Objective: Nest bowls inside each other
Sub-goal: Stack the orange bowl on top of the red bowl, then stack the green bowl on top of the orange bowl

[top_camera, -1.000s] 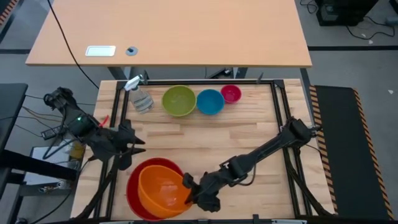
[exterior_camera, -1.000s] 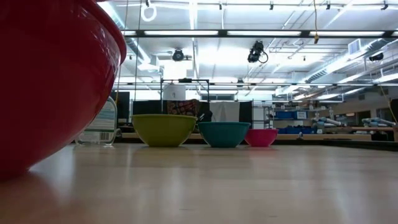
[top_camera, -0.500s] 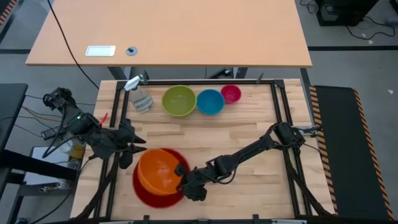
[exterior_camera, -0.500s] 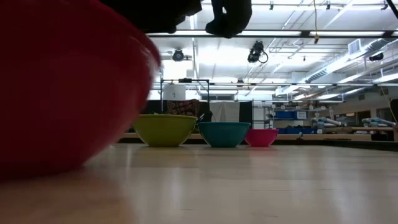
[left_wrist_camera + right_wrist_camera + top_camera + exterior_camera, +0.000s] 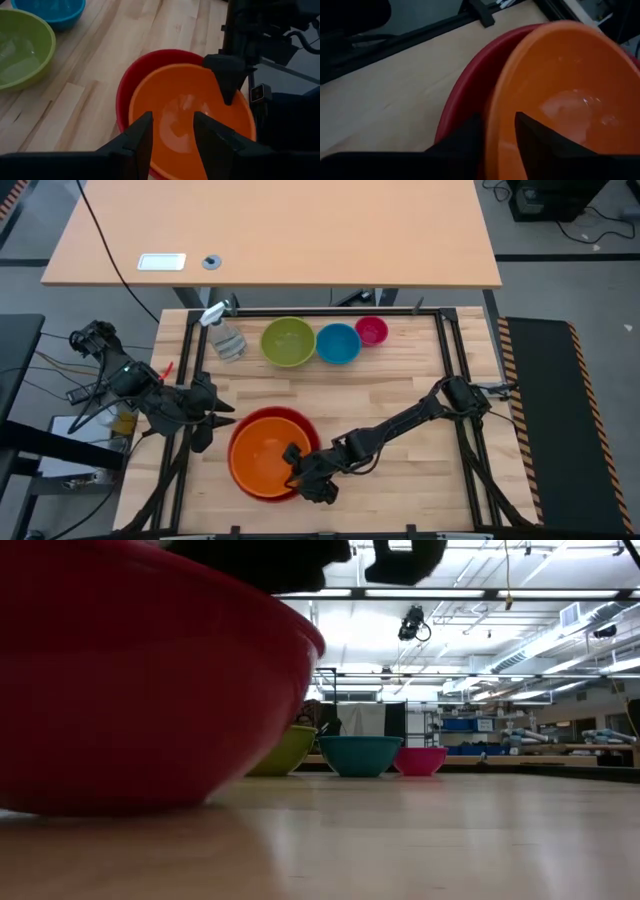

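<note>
The orange bowl [image 5: 262, 465] sits inside the red bowl [image 5: 272, 413] near the table's front, left of centre. My right gripper [image 5: 297, 467] is at the orange bowl's right rim, open, with one finger on each side of the rim. My left gripper [image 5: 222, 420] hovers just left of the red bowl, slightly open with nothing between its fingers [image 5: 172, 140]. The green bowl [image 5: 288, 342], the blue bowl [image 5: 338, 343] and the pink bowl [image 5: 371, 331] stand on their bases in a row at the back. My right gripper stands over the orange bowl's rim [image 5: 495, 107], one finger [image 5: 227, 75] inside the bowl and the other outside it, next to the red bowl's wall [image 5: 465, 95]. The fingers slant down from the table's right. Whether either finger touches the rim, I cannot tell. The orange bowl rests upright in the red one.
A clear spray bottle [image 5: 225, 335] stands at the back left, beside the green bowl. Black frame rails [image 5: 450, 350] run along the table's sides and back. Bare wood lies between the back row and the red bowl.
My right gripper has gone down and toward the table's far edge with the orange bowl. That bowl was tilted on the red bowl's rim and now lies level inside it. The red bowl has slid toward the table's right and far edges.
</note>
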Motion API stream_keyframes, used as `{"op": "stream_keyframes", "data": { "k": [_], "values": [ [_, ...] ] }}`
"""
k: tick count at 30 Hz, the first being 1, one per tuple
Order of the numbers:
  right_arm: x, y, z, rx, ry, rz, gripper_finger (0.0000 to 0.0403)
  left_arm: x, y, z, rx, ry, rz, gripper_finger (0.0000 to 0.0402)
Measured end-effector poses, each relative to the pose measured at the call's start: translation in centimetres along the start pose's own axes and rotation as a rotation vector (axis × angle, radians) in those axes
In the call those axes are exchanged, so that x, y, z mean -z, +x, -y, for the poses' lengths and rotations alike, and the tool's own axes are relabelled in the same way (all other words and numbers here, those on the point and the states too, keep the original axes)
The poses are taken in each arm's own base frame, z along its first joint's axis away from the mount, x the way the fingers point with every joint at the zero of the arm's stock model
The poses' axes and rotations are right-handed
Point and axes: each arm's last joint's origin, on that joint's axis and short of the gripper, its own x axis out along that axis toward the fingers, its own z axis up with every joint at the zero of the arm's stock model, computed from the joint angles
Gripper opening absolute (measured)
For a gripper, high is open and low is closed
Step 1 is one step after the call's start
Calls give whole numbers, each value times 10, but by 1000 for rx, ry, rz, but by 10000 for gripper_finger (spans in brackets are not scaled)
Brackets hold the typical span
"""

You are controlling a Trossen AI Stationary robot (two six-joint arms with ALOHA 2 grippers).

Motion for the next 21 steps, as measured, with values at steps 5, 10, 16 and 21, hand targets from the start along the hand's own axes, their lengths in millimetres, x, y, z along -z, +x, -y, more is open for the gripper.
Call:
{"op": "stream_keyframes", "data": {
  "k": [5, 10, 16, 21],
  "values": [
    [-1, -1, 1, 3, 8, 5, 151, 0, 0, 0, 0, -8, 0, 144],
    [-15, -8, 3, -2, 27, 26, 156, 0, 0, 0, 2, -15, 1, 144],
    [-22, -12, 7, 5, 24, 31, 156, -1, 0, 1, 11, -23, 9, 144],
    [-35, -25, 21, 137, 24, -57, 156, -2, 2, 3, 13, -32, 25, 144]
  ]
}}
